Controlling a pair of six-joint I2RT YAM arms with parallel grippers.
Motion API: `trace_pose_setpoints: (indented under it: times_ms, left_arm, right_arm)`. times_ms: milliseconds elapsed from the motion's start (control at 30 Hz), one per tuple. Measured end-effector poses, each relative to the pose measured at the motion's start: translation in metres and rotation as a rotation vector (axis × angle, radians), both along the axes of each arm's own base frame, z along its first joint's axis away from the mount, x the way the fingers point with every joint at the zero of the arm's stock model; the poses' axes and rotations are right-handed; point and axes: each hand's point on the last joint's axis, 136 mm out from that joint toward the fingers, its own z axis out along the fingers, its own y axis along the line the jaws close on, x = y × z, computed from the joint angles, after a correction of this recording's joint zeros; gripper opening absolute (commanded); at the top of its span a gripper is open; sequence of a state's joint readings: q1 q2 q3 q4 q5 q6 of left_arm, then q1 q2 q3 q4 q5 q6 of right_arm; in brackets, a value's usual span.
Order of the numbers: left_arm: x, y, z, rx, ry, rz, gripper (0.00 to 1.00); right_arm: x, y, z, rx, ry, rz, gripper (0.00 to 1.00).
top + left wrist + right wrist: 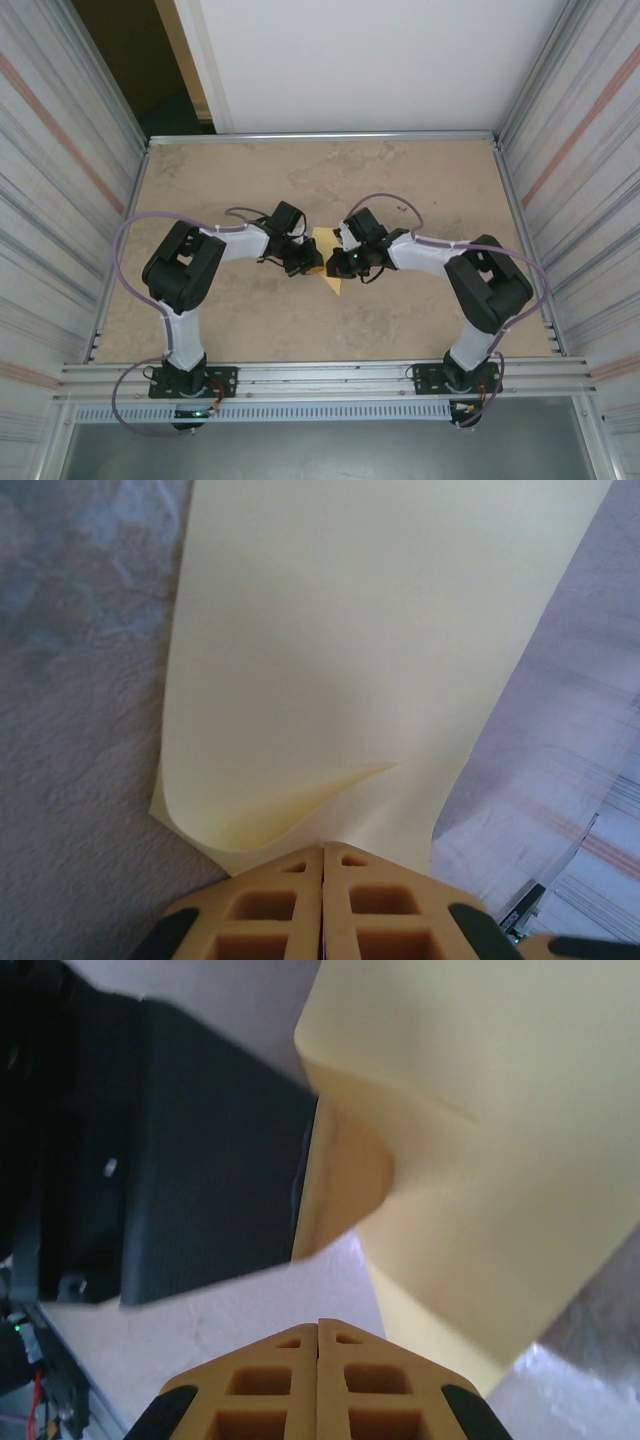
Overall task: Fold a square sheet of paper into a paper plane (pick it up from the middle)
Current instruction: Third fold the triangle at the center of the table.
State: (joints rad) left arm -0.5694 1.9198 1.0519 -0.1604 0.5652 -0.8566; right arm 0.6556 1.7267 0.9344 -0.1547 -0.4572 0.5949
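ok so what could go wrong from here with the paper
1. The left gripper is shut on just the near edge of the paper, which curls right beside the grip. It could slip out or pick up a stray crease.
2. The right gripper is shut beside a bent part of the paper, and in the top view the two grippers sit very close together. A small misjudged move might bump them or tear the paper.

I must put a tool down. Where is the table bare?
Bare: the table's far strip along the back rail, and the near patch before the front rail. Crowded: the centre, where left end effector and right end effector meet at the paper.
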Motion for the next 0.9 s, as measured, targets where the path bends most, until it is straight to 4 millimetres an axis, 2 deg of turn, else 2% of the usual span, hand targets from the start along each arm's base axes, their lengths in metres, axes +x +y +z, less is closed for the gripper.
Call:
trace_pose_setpoints:
  times_ms: [300, 700, 900]
  left_arm:
    - [0.0, 0.0, 0.0, -0.001, 0.001, -0.001, 0.07]
    - [0.0, -0.001, 0.0, -0.012, 0.012, -0.003, 0.07]
    - [0.0, -0.001, 0.0, -0.012, 0.012, -0.004, 0.07]
  right_arm:
    - [0.002, -0.001, -0.03, -0.05, 0.049, -0.005, 0.03]
    - [-0.002, 0.0, -0.029, -0.036, 0.061, 0.008, 0.04]
    - [-0.001, 0.002, -0.02, -0.02, 0.045, 0.01, 0.04]
